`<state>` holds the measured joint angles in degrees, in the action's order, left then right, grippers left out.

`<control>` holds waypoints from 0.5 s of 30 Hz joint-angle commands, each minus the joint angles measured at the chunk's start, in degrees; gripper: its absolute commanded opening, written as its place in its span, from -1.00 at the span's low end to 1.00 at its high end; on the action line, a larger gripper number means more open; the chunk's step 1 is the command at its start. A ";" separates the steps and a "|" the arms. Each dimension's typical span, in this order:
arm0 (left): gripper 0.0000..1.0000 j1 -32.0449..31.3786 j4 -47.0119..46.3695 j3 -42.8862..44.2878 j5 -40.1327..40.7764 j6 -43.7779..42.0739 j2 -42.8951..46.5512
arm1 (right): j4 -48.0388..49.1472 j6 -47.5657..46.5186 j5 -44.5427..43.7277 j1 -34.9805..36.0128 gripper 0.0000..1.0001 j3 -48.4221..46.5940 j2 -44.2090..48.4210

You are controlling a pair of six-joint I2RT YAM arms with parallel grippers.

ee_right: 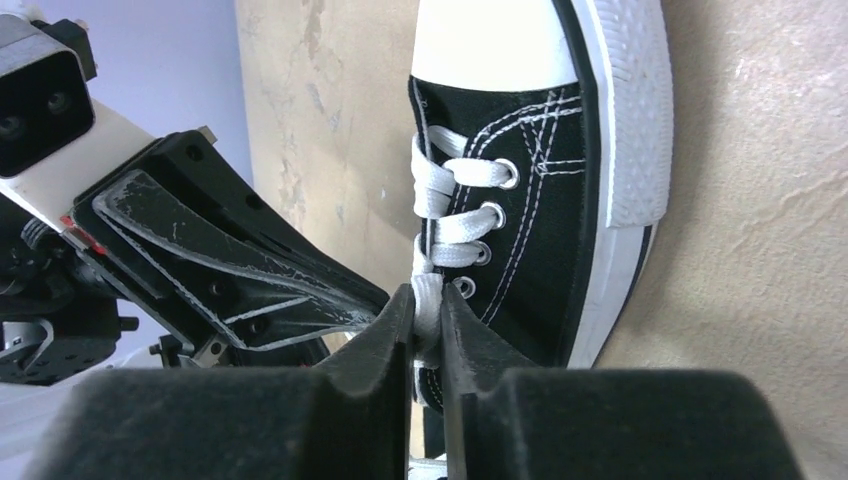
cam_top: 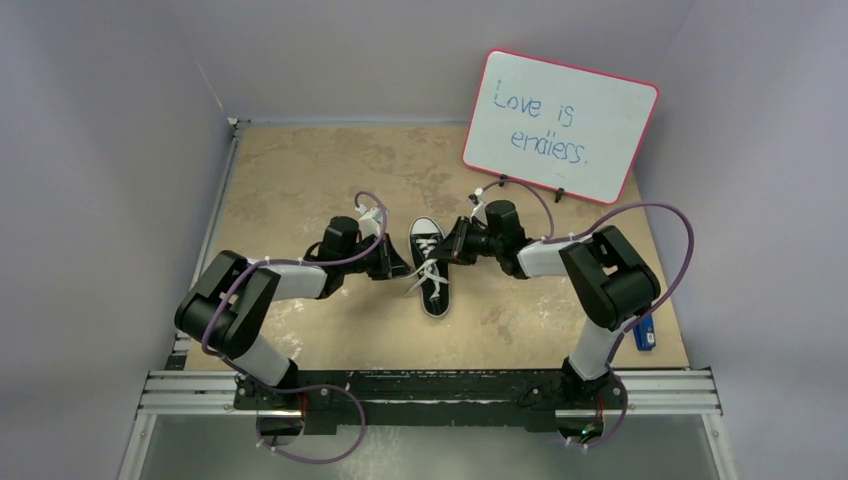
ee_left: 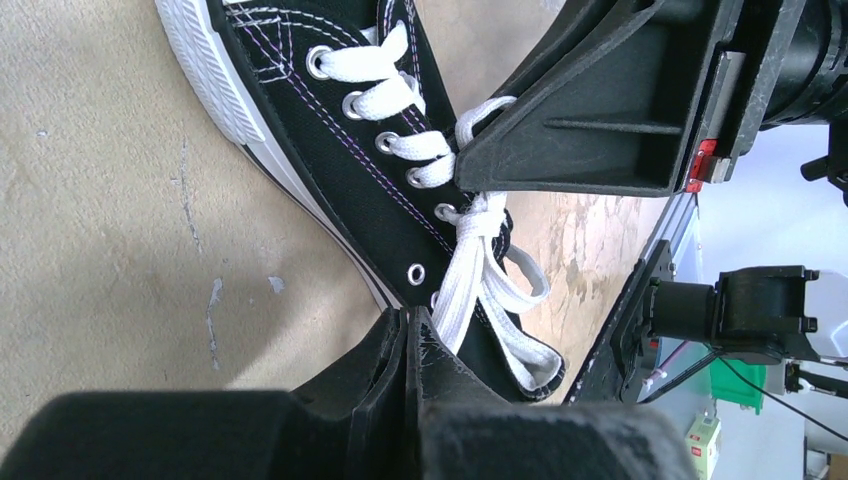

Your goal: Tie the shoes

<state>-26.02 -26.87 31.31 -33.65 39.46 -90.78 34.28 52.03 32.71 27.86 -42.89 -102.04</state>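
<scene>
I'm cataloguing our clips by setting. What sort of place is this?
Probably a robotics lab test cell, not a home: plain walls box in a worn tabletop, an aluminium rail runs along its near edge, and a handwritten whiteboard is propped beyond one black sneaker.

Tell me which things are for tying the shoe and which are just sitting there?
For the job: black sneaker, white laces, right pincer pinching a lace, left pincer pinching a lace too.
Just lying about: whiteboard with writing, small blue thing.
</scene>
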 commanded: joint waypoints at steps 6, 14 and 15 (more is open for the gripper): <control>-1.00 -0.26 0.42 -0.28 0.76 -1.18 0.60 | 5.59 1.01 -0.50 -0.84 -0.95 3.14 4.07; -1.00 -0.26 -0.69 -2.02 -0.16 -0.88 0.01 | 6.51 -0.09 -0.35 -1.22 -0.56 3.00 4.04; -1.00 -0.26 -0.78 -1.90 -0.20 -0.88 -0.03 | 6.49 -0.35 -0.48 -1.20 -0.52 2.77 4.06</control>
<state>-26.02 -26.30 29.74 -33.10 39.42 -90.85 37.65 52.62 32.45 27.16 -39.72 -100.09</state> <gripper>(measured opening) 0.008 0.211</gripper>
